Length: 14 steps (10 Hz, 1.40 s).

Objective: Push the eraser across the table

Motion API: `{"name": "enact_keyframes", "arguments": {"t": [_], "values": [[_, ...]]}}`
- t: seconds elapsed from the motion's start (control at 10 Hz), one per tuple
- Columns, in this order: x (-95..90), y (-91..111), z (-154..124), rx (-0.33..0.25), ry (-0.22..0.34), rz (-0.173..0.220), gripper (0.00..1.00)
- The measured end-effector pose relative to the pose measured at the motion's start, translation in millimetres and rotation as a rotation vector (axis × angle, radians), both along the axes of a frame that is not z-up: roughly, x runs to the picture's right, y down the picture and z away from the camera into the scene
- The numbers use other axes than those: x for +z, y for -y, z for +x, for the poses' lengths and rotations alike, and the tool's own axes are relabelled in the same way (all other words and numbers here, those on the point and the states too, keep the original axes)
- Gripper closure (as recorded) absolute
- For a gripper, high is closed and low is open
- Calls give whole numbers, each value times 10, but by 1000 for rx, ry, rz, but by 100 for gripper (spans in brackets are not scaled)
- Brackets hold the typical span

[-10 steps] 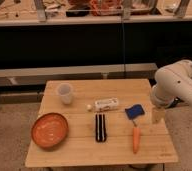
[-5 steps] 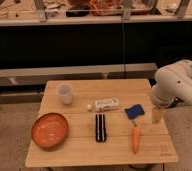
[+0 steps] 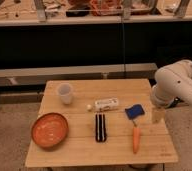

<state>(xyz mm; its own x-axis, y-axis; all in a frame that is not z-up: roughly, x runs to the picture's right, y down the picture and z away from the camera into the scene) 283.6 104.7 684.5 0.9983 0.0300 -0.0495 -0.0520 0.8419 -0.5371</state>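
The eraser (image 3: 100,127), a long black block with a thin pale stripe, lies lengthwise near the middle of the light-wood slatted table (image 3: 84,147). My gripper (image 3: 157,116) hangs over the table's right edge, well to the right of the eraser, with the blue pad and carrot between them. The white arm (image 3: 176,85) reaches in from the right.
An orange bowl (image 3: 49,129) sits at front left, a white cup (image 3: 65,93) at back left. A small white labelled box (image 3: 107,104) lies behind the eraser. A blue sponge-like pad (image 3: 134,111) and a carrot (image 3: 135,139) lie at right. Dark shelving stands behind the table.
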Motion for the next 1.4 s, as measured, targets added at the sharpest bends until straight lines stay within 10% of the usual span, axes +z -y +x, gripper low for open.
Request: {"name": "enact_keyframes", "arguments": {"t": [1.4], "values": [[760, -599, -754, -148, 131, -49, 20]]}}
